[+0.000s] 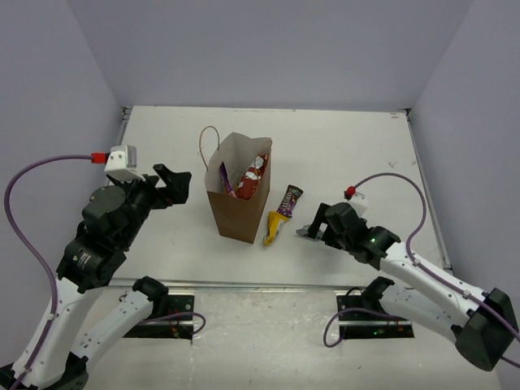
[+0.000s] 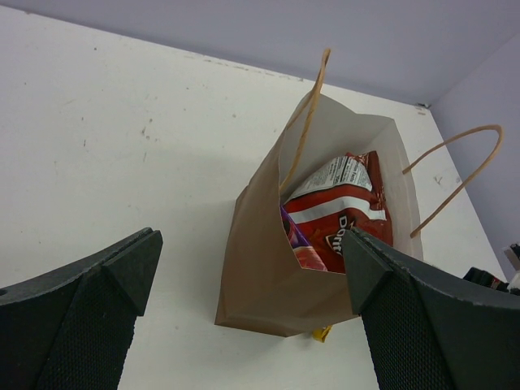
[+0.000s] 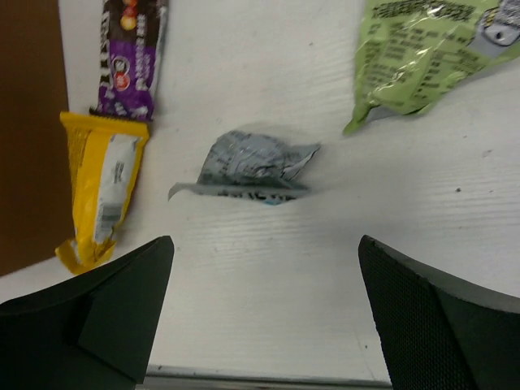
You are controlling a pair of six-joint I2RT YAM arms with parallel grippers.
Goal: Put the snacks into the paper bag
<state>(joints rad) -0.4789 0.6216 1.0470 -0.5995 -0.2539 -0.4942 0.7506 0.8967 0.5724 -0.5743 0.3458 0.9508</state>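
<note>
Just beside paper bag (image 1: 236,215): yellow wrapper (image 1: 276,227).

Paper bag (image 1: 236,215): matt brown kraft. Chip bag (image 2: 337,218), grey wrapper (image 3: 248,166): glossy, crinkled film. Worktop (image 1: 349,146): matt white, scuffed.

chip bag (image 1: 253,177) in paper bag (image 1: 237,218), bar (image 1: 291,199) right

White scuffed table (image 1: 162,146); plain lavender walls (image 1: 268,49) on three sides; even light.
</note>
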